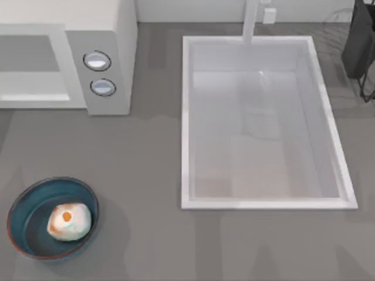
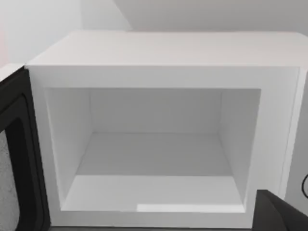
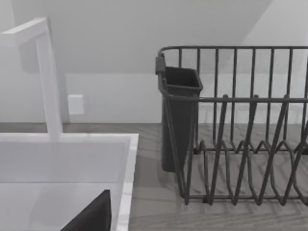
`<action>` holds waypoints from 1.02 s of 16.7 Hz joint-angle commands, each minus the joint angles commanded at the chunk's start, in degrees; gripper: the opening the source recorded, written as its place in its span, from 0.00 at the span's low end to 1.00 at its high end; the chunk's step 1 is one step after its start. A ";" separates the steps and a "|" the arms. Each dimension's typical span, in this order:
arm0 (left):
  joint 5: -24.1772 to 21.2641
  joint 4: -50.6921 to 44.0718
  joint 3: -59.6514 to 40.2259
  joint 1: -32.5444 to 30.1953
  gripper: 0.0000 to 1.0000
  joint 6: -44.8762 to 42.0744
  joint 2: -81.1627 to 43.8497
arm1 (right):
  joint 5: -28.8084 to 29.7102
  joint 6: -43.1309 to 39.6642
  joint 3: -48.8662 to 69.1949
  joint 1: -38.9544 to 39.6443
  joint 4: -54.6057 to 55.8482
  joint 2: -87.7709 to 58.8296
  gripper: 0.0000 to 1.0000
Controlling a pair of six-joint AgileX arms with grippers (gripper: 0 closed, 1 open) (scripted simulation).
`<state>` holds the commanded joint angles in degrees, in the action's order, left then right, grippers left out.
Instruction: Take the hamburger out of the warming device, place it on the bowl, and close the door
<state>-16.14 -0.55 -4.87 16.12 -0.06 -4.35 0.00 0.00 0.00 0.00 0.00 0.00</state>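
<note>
A large white sink (image 1: 266, 120) set in the grey table (image 1: 146, 175), right of centre; a white tap (image 3: 45, 77) rising at its far edge; a small white wall socket (image 3: 75, 104) behind; a dark wire dish rack (image 3: 240, 130) at the far right, with a dark cutlery cup (image 3: 179, 115) hung on its near end.

One hamburger (image 1: 69, 222), one bowl (image 1: 23, 205), one warming device (image 1: 111, 29), two knobs (image 1: 97, 61), one sink (image 1: 186, 117), one rack (image 3: 240, 144).

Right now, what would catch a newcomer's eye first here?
The hamburger sits in the blue bowl at the table's front left. Behind it, the warming device stands with its cavity bare and its door swung open. A big white sink dominates the right.
</note>
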 joint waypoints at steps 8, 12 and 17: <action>-2.26 0.90 -0.94 2.25 0.00 -0.08 -1.63 | 0.00 0.00 0.00 0.00 0.00 0.00 1.00; 1.60 6.83 -1.61 -1.62 0.00 -0.18 -8.56 | 0.00 0.00 0.00 0.00 0.00 0.00 1.00; 2.87 8.36 -1.55 -2.85 0.00 -0.18 -10.04 | 0.00 0.00 0.00 0.00 0.00 0.00 1.00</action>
<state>-13.27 7.81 -6.42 13.27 -0.25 -14.39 0.00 0.00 0.00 0.00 0.00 0.00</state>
